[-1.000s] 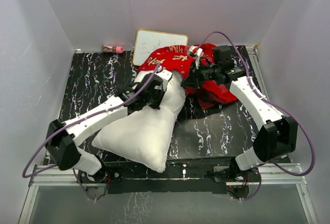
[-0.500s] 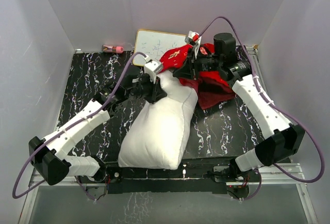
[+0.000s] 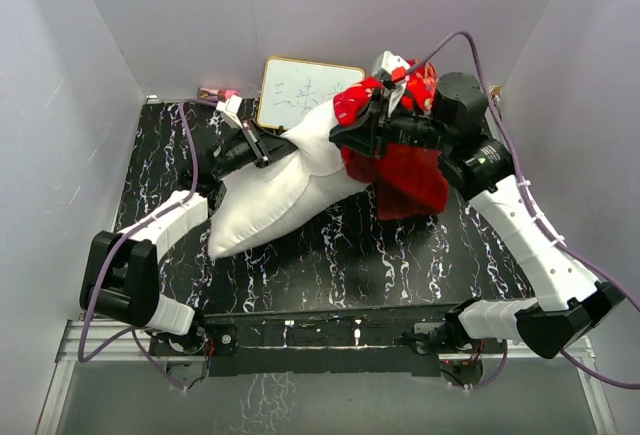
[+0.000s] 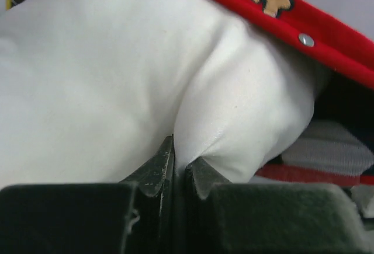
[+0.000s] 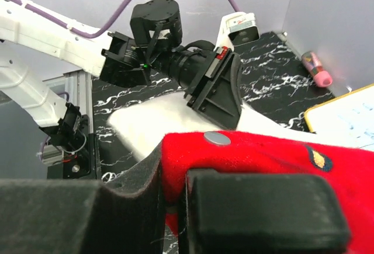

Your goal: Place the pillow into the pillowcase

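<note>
White pillow meeting the mouth of the red pillowcase

The plump, plain pillow (image 3: pixel 275 200) is held diagonally above the table (image 3: pixel 400 255), its near end to the left. Its far corner reaches the crumpled pillowcase (image 3: pixel 408 170) bunched at back right, whose gold-lettered, snap-studded hem crosses that corner.

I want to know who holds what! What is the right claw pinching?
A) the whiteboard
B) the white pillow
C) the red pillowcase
C: in the right wrist view, the right claw is shut on the edge of the red pillowcase.
</note>
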`<state>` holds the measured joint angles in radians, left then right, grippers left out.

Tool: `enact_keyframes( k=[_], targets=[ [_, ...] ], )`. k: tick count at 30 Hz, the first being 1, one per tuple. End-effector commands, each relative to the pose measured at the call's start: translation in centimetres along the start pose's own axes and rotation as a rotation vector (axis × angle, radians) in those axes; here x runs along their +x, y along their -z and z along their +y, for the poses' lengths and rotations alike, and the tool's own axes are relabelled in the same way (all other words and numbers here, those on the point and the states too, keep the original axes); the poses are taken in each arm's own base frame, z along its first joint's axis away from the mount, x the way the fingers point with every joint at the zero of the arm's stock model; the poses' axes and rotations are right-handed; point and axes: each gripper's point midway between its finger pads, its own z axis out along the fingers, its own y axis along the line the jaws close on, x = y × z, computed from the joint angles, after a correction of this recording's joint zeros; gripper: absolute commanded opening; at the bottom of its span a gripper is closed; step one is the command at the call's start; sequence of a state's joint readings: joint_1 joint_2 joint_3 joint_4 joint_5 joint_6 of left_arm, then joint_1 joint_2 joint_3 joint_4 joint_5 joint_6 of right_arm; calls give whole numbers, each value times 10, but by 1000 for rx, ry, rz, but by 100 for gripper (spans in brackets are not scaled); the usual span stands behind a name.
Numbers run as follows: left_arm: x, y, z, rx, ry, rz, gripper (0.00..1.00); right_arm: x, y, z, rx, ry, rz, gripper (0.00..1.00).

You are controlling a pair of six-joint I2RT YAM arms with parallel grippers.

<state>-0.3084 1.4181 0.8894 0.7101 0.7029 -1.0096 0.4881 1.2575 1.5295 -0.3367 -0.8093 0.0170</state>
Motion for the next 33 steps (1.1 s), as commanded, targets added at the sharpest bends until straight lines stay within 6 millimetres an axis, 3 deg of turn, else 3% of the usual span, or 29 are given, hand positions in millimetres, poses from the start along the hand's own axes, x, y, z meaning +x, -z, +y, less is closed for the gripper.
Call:
enact_keyframes(
  k=[1, 6, 10, 15, 17, 19, 20, 21, 24, 29, 31, 33],
  targets=[
    [-33, 12, -20, 96, 117, -142, 0, -6, -21, 1, -1, 20, -45, 8],
    [-38, 16, 13, -47, 159, -146, 0, 56, -51, -32, 74, -97, 81, 8],
    [-39, 13, 26, -116, 118, -109, 0, 110, -60, -62, 167, -132, 208, 9],
    [-32, 14, 28, -157, 72, -31, 0, 150, -59, -82, 222, -113, 327, 27],
    [-27, 20, 27, -197, 45, 3, 6, 151, -59, -83, 200, -107, 340, 39],
    [-25, 28, 34, -279, -6, 28, 22, 139, -58, -80, 150, -82, 313, 54],
    [-32, 36, 22, -304, -67, 19, 32, 129, -56, -79, 122, -62, 294, 62],
    [-38, 43, 21, -354, -117, 10, 44, 119, -54, -78, 96, -37, 271, 70],
    [-52, 63, 9, -455, -266, 29, 64, 100, -45, -84, 82, 4, 233, 86],
    [-66, 85, -40, -407, -602, 105, 80, 118, -40, -109, 134, -69, 271, 88],
    [-57, 93, -56, -361, -736, 153, 83, 131, -41, -123, 183, -107, 297, 84],
    [-36, 95, -64, -331, -865, 226, 86, 144, -41, -138, 235, -138, 323, 76]
  ],
)
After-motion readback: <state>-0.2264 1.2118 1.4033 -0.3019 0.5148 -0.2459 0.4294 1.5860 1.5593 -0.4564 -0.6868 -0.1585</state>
